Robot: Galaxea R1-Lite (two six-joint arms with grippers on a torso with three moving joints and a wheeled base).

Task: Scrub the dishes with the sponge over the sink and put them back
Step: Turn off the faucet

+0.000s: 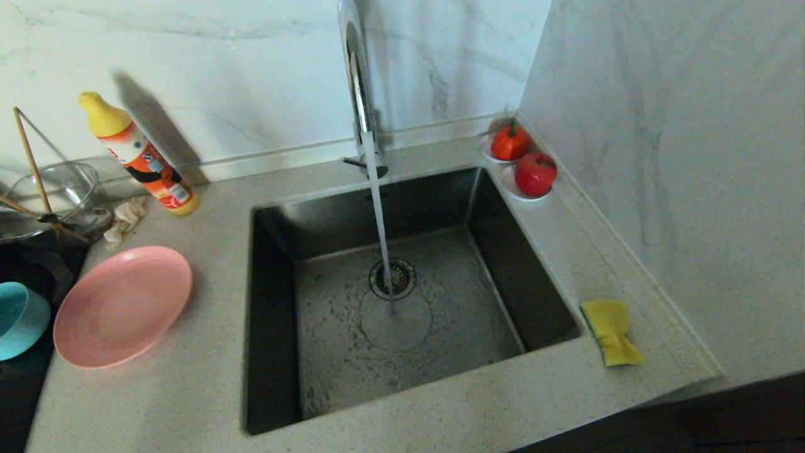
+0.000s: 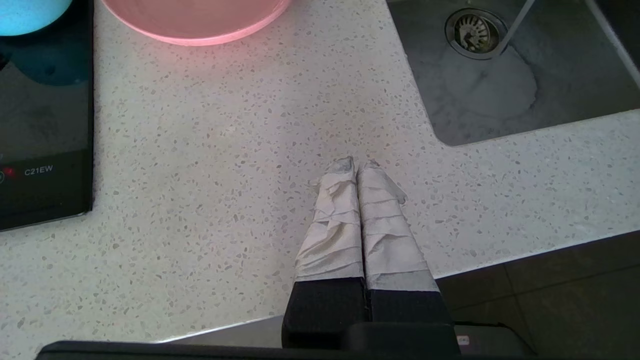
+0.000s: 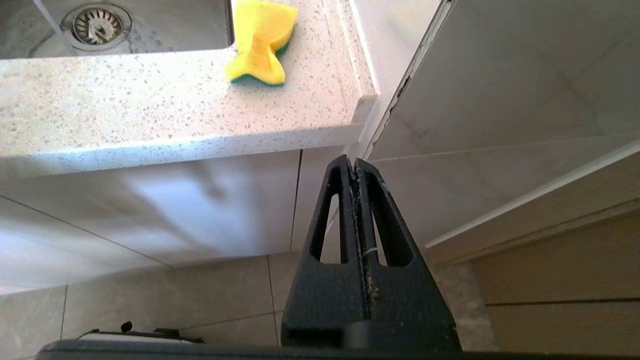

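We see the scene evenly and fairly brightly lit, with soft daylight-like light on the marble wall and speckled worktop. The detergent bottle throws a blurred dark shadow up and to the right on the wall. The sink stays dim along its left inner wall, while the tap carries a bright streak of glare. In the left wrist view we notice a pinkish cast on the worktop below the pink plate. In the right wrist view the cabinet front shows smeared, soft reflections. The head view bends straight lines near its edges.
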